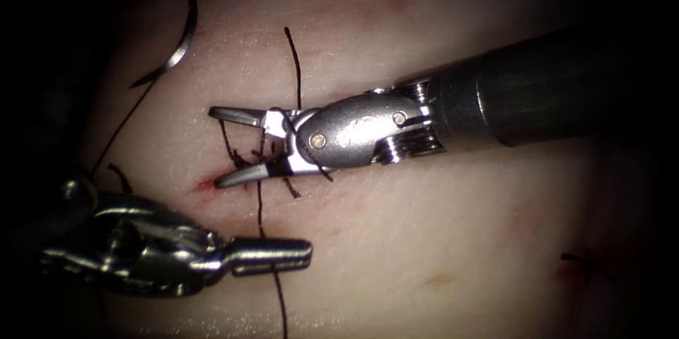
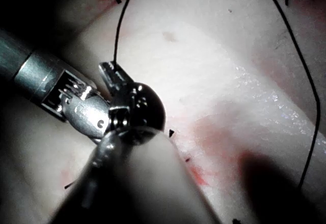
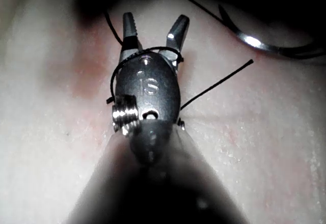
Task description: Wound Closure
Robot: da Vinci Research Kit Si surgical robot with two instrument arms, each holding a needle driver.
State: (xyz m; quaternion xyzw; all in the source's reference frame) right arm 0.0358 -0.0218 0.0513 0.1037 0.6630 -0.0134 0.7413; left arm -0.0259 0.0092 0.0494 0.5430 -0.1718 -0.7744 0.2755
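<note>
- Your right hand (image 1: pixel 237 148) sits over the cut (image 1: pixel 212 183) with its jaws spread wide and nothing between them. A turn of thread (image 1: pixel 260 204) lies around its neck just behind the jaws, as the right wrist view also shows (image 3: pixel 147 51).
- Your left hand (image 1: pixel 272 254) lies low on the tissue (image 1: pixel 424 226), below the cut, jaws together and clamped on the thread where the strand crosses them. The left wrist view shows the strand rising from those jaws (image 2: pixel 117 71).
- The needle (image 1: pixel 180 45) lies loose on the tissue at the upper left, well apart from both hands and not in the tissue. Neither hand holds it.
- Risk: the turn around the right hand could slide off over the open jaws if that hand tilts or draws back without gripping anything. The loop would then be lost.
- Risk: the short tail (image 1: pixel 293 63) stands free above the right hand. A hasty close could catch the wrong strand, or a stitch at the cut, in its place.
- Risk: the open tips rest very near the cut's edge and its red fluid (image 1: pixel 205 185). Any dip could nick the tissue.
- Risk: a hard pull from the left hand could drag the stitches and tear the edge, or fray the thread in its grip.
- Risk: the loose needle trails thread, so tension could drag it across the tissue.
</note>
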